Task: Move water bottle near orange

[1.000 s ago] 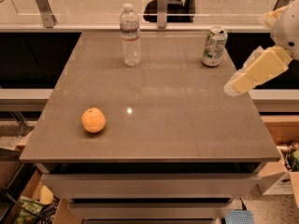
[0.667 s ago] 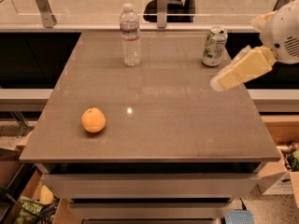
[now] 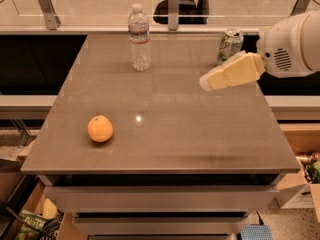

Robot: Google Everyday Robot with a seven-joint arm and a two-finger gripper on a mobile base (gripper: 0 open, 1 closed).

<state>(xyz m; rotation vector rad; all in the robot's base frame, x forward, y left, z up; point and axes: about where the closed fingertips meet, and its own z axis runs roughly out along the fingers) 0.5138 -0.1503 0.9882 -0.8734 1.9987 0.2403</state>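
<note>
The water bottle (image 3: pixel 139 37), clear and ribbed with a white cap, stands upright at the back of the brown table (image 3: pixel 165 134), left of centre. The orange (image 3: pixel 100 128) lies near the front left. My gripper (image 3: pixel 206 82) reaches in from the right on a white arm, its pale yellow fingers pointing left over the right part of the table. It is well right of the bottle, a little nearer the front, and holds nothing that I can see.
A green-and-white soda can (image 3: pixel 229 45) stands at the back right, just behind my arm. A glass rail with metal posts (image 3: pixel 173 6) runs behind the table. Boxes and bags lie on the floor at both sides.
My gripper has moved left over the table, from near the right edge toward the middle. The bottle, the orange and the can have not moved.
</note>
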